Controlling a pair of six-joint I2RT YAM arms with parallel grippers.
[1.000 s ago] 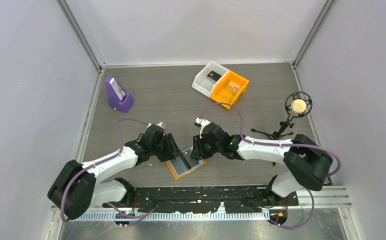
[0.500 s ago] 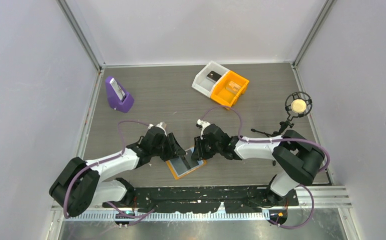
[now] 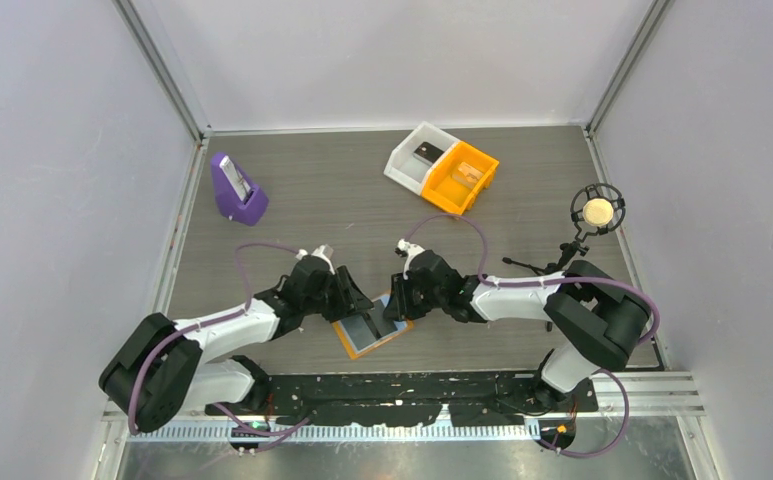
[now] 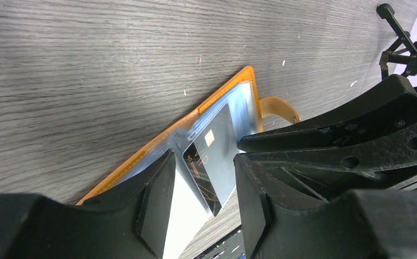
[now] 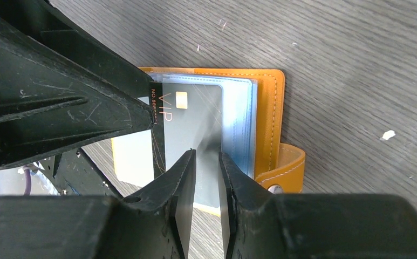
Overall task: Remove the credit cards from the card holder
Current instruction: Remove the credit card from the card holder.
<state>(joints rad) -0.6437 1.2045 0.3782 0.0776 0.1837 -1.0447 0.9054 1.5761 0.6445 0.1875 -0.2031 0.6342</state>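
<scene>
The card holder (image 3: 372,332) lies open on the desk (image 3: 332,205), near the front edge, between the two pincers. A dark card (image 5: 192,124) (the letters VIP run along one end) sticks partway out of a light blue sleeve (image 5: 241,124). The left pincer (image 4: 203,162) is spread, with a jaw on either side of the card's free end; whether either jaw touches it I cannot tell. The right pincer (image 5: 205,155) stands over the card, jaws nearly together with a thin gap. Whether they pinch card or sleeve I cannot tell. The strap (image 5: 287,167) juts from the card holder's edge. A white bin (image 3: 405,160) and an orange bin (image 3: 462,178) sit side by side at the back.
</scene>
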